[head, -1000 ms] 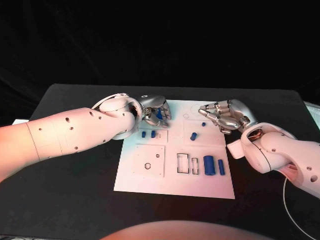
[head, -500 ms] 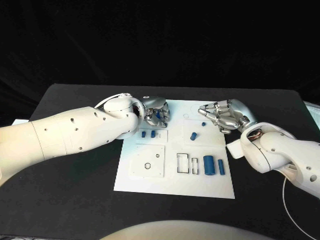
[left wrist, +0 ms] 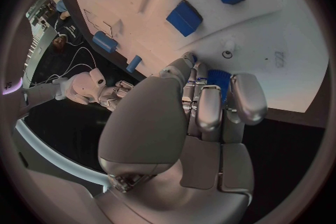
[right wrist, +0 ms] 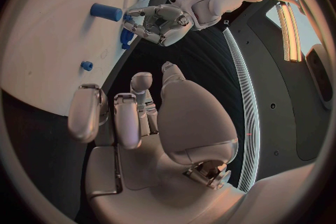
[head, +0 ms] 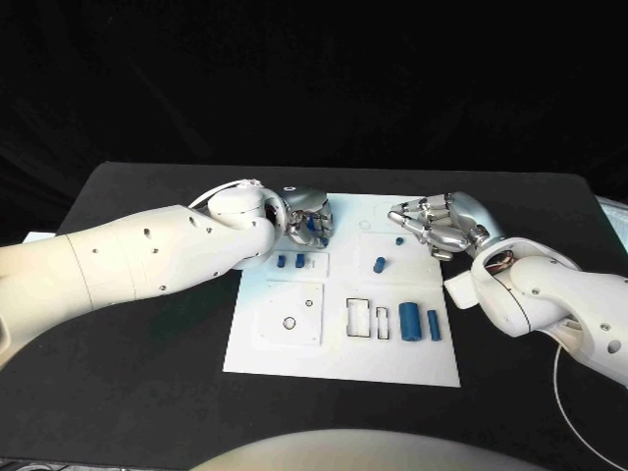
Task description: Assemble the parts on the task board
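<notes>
The white task board (head: 345,355) lies in the middle of the black table. Over the board's far left corner my left hand (head: 303,222) curls its fingers round a small blue part (left wrist: 218,79), pinched near the fingertips. My right hand (head: 436,228) hovers over the far right corner, fingers curled in, with nothing in them (right wrist: 133,117). On the board lie two small blue blocks (head: 293,262), a short blue cylinder (head: 381,265), a tiny blue peg (head: 399,243) and two longer blue cylinders (head: 419,323).
Rectangular slots (head: 368,321) and a square panel with holes (head: 290,315) mark the board's near half. Black table (head: 144,373) surrounds the board on all sides. A white cable (head: 566,385) trails at the right edge.
My left arm has shifted a little while its hand stays over the far left corner, still holding the blue part. The right hand has barely moved.
</notes>
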You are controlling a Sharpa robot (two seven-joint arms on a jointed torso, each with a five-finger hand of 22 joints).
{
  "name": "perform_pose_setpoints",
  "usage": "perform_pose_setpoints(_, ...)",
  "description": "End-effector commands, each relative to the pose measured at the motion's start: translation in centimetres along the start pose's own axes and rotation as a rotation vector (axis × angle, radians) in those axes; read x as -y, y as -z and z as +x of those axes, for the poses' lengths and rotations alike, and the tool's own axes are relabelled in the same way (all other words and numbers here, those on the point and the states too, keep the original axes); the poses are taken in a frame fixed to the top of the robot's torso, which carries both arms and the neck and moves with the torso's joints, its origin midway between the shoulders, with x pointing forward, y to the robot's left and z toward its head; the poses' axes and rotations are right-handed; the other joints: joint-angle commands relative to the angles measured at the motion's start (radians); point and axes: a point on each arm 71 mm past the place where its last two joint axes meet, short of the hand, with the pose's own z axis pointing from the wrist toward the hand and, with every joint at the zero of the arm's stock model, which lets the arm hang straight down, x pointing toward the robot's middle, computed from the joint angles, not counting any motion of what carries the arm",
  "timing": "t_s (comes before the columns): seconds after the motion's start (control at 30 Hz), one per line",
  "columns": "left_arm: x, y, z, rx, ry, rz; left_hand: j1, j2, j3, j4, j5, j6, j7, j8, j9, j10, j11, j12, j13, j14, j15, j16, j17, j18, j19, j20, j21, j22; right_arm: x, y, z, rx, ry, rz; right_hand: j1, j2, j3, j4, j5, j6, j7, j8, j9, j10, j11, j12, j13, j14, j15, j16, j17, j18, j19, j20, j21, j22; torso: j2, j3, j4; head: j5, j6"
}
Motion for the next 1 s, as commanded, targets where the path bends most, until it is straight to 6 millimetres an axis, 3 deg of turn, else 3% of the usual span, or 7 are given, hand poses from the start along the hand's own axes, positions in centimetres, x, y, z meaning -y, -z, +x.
perform_pose_setpoints(0.03, 0.03, -0.04, 0.66, -0.054, -0.016, -0.008, -0.002, -0.011, 0.01, 0.0, 0.003, 0.01, 0.001, -0.004, -0.002, 0.014, -0.003, -0.007, 0.0, 0.031, -0.004, 0.001, -0.002, -0.009, 0.018, 0.0, 0.009, 0.006, -0.08, 0.0, 0.24, -0.019, 0.0, -0.008, -0.001, 0.008, -0.005, -0.003, 0.004, -0.003, -0.002, 0.001, 0.002, -0.009, 0.0, 0.004, -0.001, 0.054, 0.006, -0.006, 0.022, 0.011, -0.001, -0.001, -0.004, 0.0, -0.001, 0.0002, 0.0011, 0.001, -0.001)
perform_pose_setpoints(0.77, 0.28, -0.36, 1.18, -0.076, -0.011, 0.001, -0.012, 0.005, 0.088, -0.023, 0.003, 0.063, -0.008, -0.007, -0.009, 0.078, -0.017, -0.016, 0.01, 0.028, -0.016, 0.009, -0.025, -0.015, 0.02, -0.009, 0.055, 0.043, -0.1, -0.08, 0.39, -0.024, -0.002, -0.008, -0.001, 0.011, -0.006, -0.003, 0.006, -0.003, -0.003, 0.001, 0.002, -0.008, 0.0, 0.006, 0.0, 0.055, 0.006, -0.005, 0.024, 0.01, 0.0, -0.001, -0.003, 0.001, -0.001, 0.0014, -0.0005, 0.003, -0.004)
perform_pose_setpoints(0.87, 0.22, -0.31, 1.16, -0.064, 0.001, 0.0, -0.024, 0.016, 0.099, -0.023, -0.025, 0.076, -0.006, -0.006, -0.01, 0.087, -0.017, -0.019, 0.013, 0.027, -0.016, 0.009, -0.032, -0.017, 0.022, -0.009, 0.065, 0.051, -0.1, -0.11, 0.42, -0.024, -0.003, -0.009, -0.001, 0.011, -0.006, -0.003, 0.006, -0.003, -0.003, 0.001, 0.002, -0.008, 0.0, 0.006, 0.0, 0.055, 0.006, -0.005, 0.024, 0.01, 0.0, -0.001, -0.003, 0.001, -0.001, 0.001, -0.0008, 0.002, -0.006)
perform_pose_setpoints(1.0, 0.18, -0.14, 0.92, -0.036, 0.026, 0.006, -0.014, 0.022, 0.118, -0.04, -0.034, 0.081, 0.0, -0.009, -0.012, 0.092, -0.015, -0.025, 0.014, 0.027, -0.015, 0.012, -0.034, -0.019, 0.025, -0.01, 0.077, 0.059, -0.08, -0.14, 0.46, -0.025, -0.003, -0.008, -0.001, 0.011, -0.006, -0.003, 0.006, -0.003, -0.003, 0.001, 0.002, -0.008, 0.0, 0.006, 0.0, 0.055, 0.006, -0.005, 0.024, 0.01, 0.0, -0.001, -0.003, 0.001, -0.001, 0.0007, -0.0005, 0.002, -0.003)
